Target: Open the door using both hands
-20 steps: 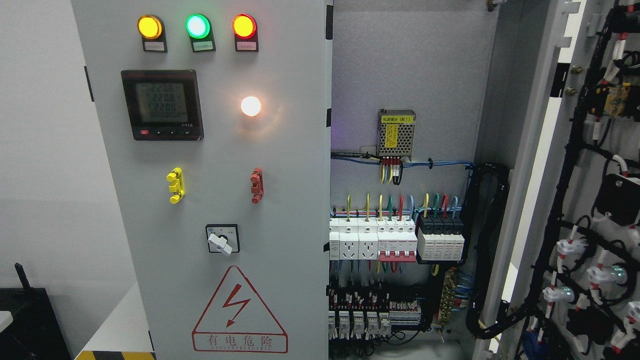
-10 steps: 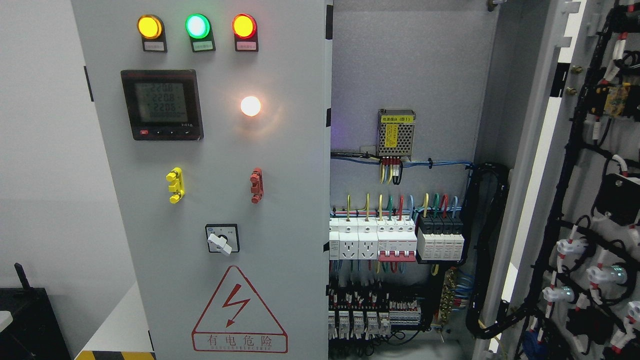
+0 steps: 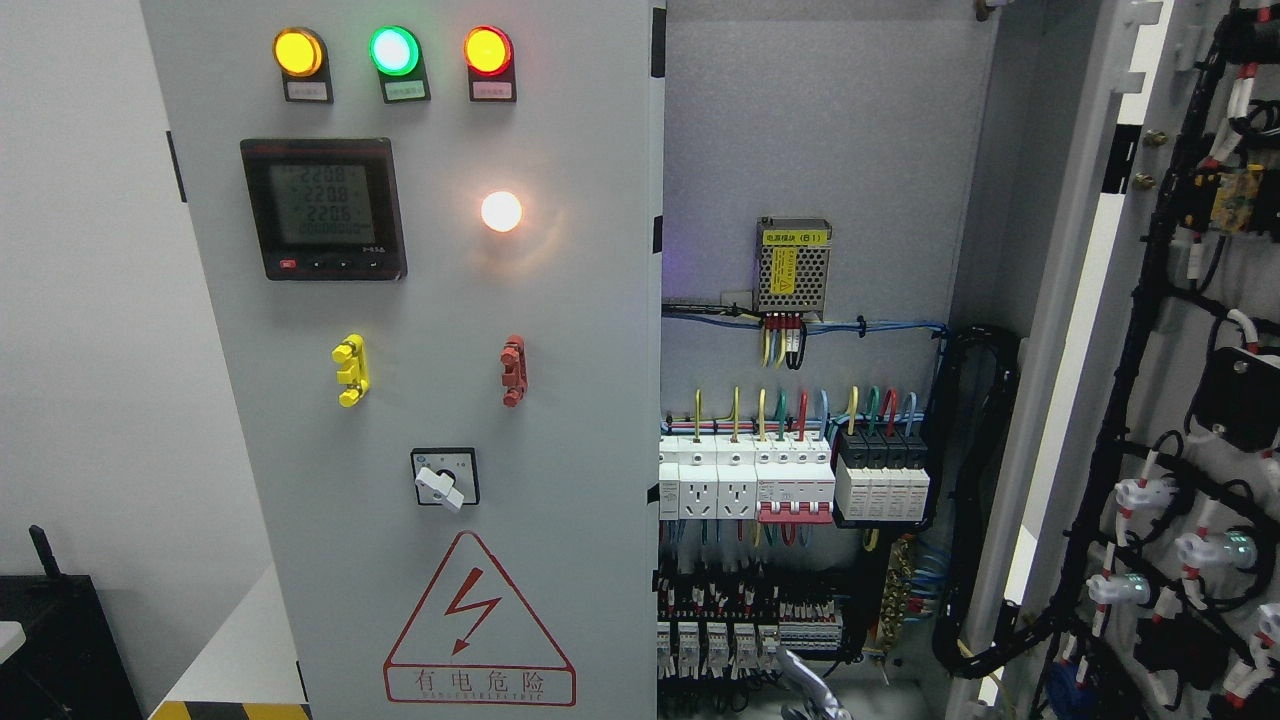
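Your right door [image 3: 1180, 400] is swung wide, left door [image 3: 420, 400] shut; a hand [image 3: 815, 695] pokes in low, grip unclear, probably heading for that edge.

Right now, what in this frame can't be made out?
- Hand, head view: only a tip shows at the bottom edge; which arm and its pose are cut off.
- Left door lamp labels: print too small.
- Meter digits: blurred.
- Right door: cut by the right edge.
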Tool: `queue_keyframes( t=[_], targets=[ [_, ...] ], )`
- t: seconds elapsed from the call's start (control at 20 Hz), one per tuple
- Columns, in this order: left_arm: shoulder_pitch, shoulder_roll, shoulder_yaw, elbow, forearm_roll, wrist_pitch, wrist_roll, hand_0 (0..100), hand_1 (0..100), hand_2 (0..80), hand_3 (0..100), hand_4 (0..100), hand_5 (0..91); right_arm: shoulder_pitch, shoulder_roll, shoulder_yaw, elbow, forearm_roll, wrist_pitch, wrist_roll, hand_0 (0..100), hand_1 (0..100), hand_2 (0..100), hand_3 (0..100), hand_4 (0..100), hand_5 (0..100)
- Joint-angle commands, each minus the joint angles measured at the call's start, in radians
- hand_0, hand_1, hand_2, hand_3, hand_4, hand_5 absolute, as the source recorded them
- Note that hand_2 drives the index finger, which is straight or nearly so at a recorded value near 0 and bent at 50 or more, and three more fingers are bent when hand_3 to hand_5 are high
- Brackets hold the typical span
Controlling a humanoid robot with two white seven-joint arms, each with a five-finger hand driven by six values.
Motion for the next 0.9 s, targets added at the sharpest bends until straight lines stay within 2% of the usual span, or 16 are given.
queue_keyframes(
  t=[0.0, 0.2, 0.35, 0.45, 0.6, 0.85],
  targets=[
    [-0.001, -0.001, -0.001, 0.003, 0.000, 0.004, 0.000, 12, 39, 0.0, 0, 0, 0.0, -0.168, 0.088, 0.034, 0.067, -0.119, 0.118, -0.001, 12, 39, 0, 0, 0, 0],
    [-0.001, -0.001, -0.001, 0.003, 0.000, 0.004, 0.000, 12, 39, 0.0, 0, 0, 0.0, -0.217, 0.088, 0.011, 0.182, -0.130, 0.119, 0.007, 12, 39, 0, 0, 0, 0],
    [-0.001, -0.003, -0.001, 0.003, 0.000, 0.004, 0.000, 12, 39, 0.0, 0, 0, 0.0, -0.245, 0.088, 0.011, 0.251, -0.132, 0.121, 0.065, 12, 39, 0, 0, 0, 0],
    [-0.001, -0.001, -0.001, 0.003, 0.000, 0.004, 0.000, 12, 39, 0.0, 0, 0, 0.0, -0.256, 0.090, -0.007, 0.292, -0.132, 0.122, 0.065, 12, 39, 0, 0, 0, 0],
    [-0.001, -0.001, -0.001, 0.003, 0.000, 0.004, 0.000, 12, 39, 0.0, 0, 0, 0.0, -0.251, 0.088, -0.067, 0.351, -0.132, 0.121, 0.071, 12, 39, 0, 0, 0, 0],
    [-0.001, -0.001, -0.001, 0.003, 0.000, 0.004, 0.000, 12, 39, 0.0, 0, 0, 0.0, -0.269, 0.087, -0.072, 0.412, -0.132, 0.124, 0.079, 12, 39, 0, 0, 0, 0]
  ],
)
